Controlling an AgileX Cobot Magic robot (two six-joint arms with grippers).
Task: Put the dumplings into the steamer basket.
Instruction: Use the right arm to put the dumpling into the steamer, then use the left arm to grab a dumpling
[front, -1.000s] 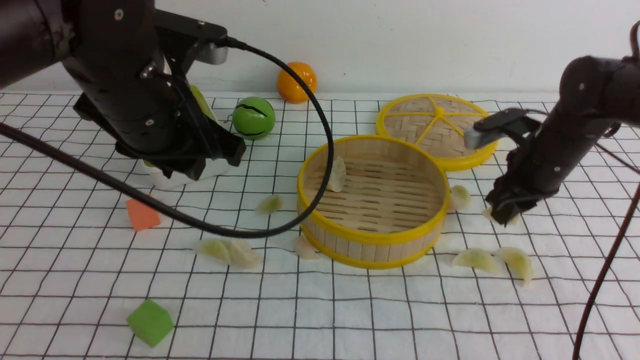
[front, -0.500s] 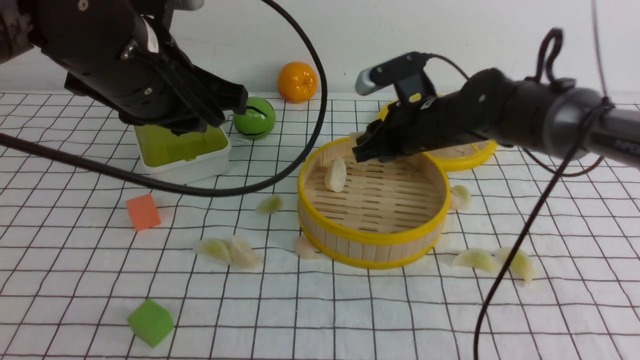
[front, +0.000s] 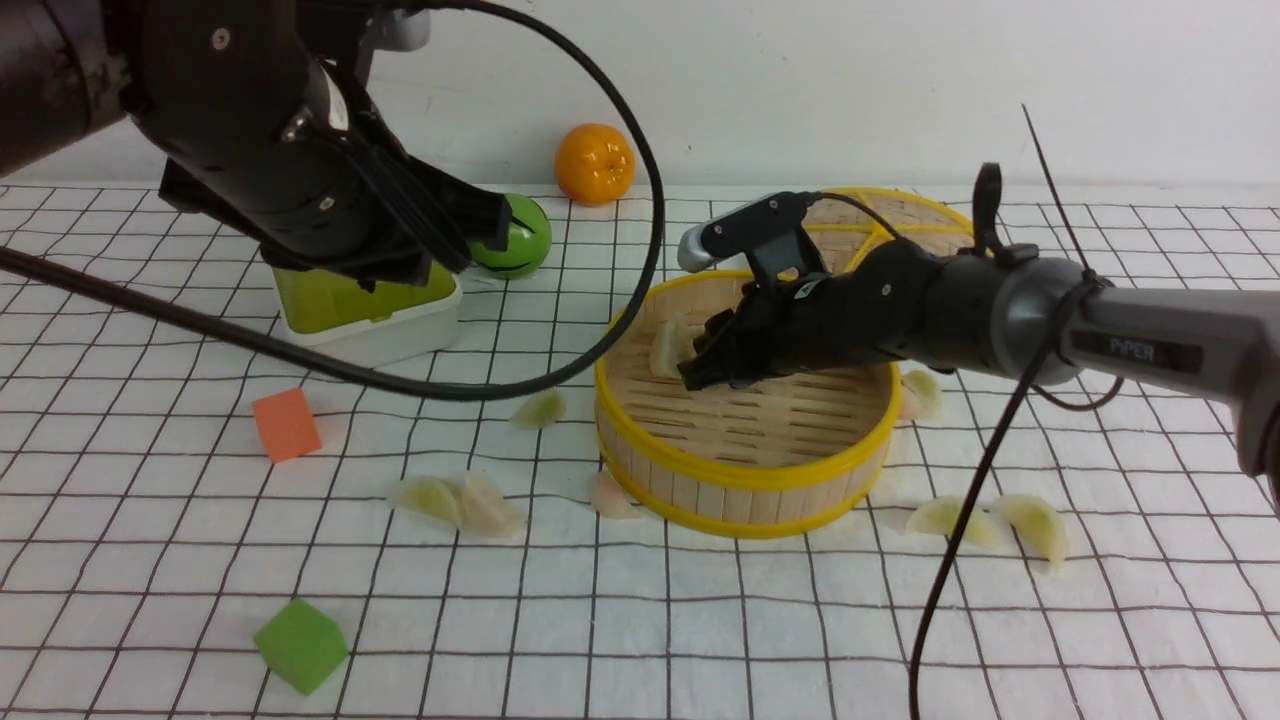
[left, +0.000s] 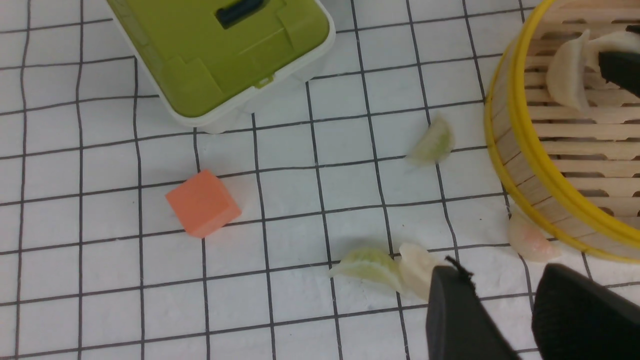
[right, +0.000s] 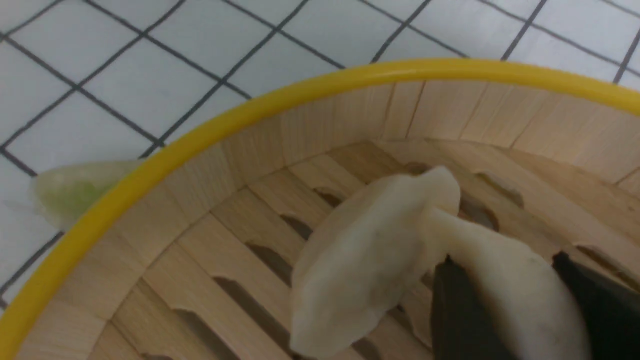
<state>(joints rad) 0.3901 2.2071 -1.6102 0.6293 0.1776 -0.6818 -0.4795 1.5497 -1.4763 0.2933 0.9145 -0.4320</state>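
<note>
Nearest on the gridded white counter (front: 700, 650), a green cube (front: 300, 645) is found at the left. Further in, a pair of dumplings (front: 455, 502), one pale green and one whitish, is laid touching. A pinkish dumpling (front: 610, 495) is set against the foot of the steamer basket (front: 745, 478), and a second pair of dumplings (front: 985, 520) is spread at the basket's right front. An orange cube (front: 286, 424) and a greenish dumpling (front: 540, 408) are placed left of the basket, and a single dumpling (front: 918, 393) is tucked beside its right wall. The basket is stood upright near the counter's middle, and inside it a leaning dumpling (right: 365, 270) is propped on the slatted floor near the left wall. The right hand (front: 702, 355) is reached into the basket; a held dumpling (right: 505, 295) is clamped between its fingers, its tip touching the leaning one. The left hand (left: 500, 274) is raised over the counter's left side, its fingers narrowly parted with nothing between them. Behind are seen a green-lidded box (front: 350, 300), a green ball (front: 530, 240), the flat woven lid (front: 910, 215) and an orange (front: 594, 163) by the wall.
</note>
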